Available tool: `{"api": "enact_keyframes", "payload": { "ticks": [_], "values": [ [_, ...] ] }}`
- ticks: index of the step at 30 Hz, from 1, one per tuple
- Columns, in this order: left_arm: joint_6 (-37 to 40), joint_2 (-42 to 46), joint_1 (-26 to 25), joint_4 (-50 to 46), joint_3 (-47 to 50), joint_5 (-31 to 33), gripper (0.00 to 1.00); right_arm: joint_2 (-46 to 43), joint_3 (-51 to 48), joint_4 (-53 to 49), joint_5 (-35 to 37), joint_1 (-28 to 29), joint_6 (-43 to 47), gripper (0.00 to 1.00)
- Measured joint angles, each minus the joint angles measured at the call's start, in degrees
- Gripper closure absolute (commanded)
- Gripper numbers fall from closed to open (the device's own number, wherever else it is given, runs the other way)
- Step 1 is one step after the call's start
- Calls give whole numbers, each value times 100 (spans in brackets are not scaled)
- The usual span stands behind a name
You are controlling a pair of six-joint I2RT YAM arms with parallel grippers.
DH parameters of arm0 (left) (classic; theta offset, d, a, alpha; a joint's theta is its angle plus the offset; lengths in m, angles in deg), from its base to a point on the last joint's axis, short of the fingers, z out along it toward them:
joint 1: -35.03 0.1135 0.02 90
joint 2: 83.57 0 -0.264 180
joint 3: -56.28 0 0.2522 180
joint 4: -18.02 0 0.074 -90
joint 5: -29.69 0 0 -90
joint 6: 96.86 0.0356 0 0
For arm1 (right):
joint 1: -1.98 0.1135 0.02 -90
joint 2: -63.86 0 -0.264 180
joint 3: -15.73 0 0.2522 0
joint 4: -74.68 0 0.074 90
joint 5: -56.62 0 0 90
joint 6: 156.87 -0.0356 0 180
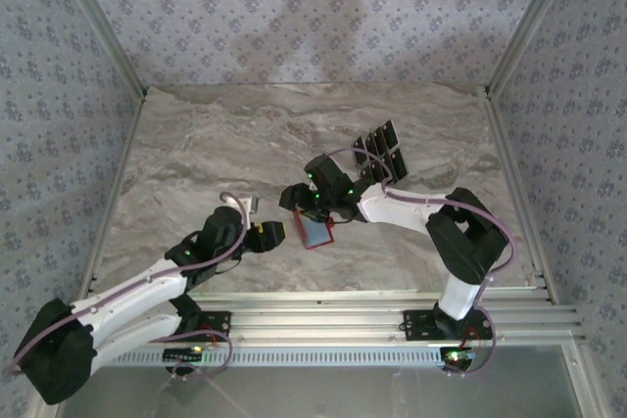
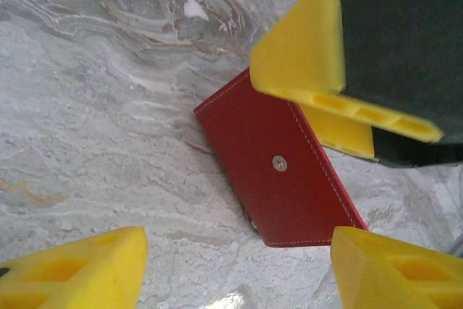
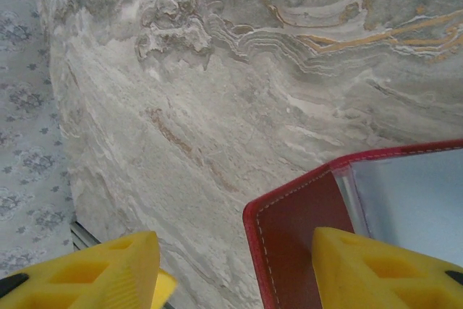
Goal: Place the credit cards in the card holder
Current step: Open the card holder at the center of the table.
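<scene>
Card holder (image 2: 278,179) at mid-counter (image 1: 216,144), under R pincer (image 3: 231,251): jaws wide, one finger (image 3: 362,262) on its edge, no grip. L pincer (image 2: 239,251) part-open, empty, just beside it

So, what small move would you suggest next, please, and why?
Probably close the right gripper on the card holder: its red edge sits between the open jaws, the clear pocket is showing, and the credit cards lie untouched beyond it.
</scene>
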Motion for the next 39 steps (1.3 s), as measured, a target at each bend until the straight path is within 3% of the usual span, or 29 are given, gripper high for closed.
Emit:
{"api": "enact_keyframes", "payload": {
  "ticks": [23,33,39],
  "values": [
    [101,-1204,-352,361,-640,103,32,157,74,240,-127,4,-216,40],
    [72,-1309,-476,20,-671,680,45,155,72,262,-142,-37,-258,40],
    [44,-1010,-476,-214,-446,1147,46,116,-13,188,-96,-199,-208,40]
  ]
}}
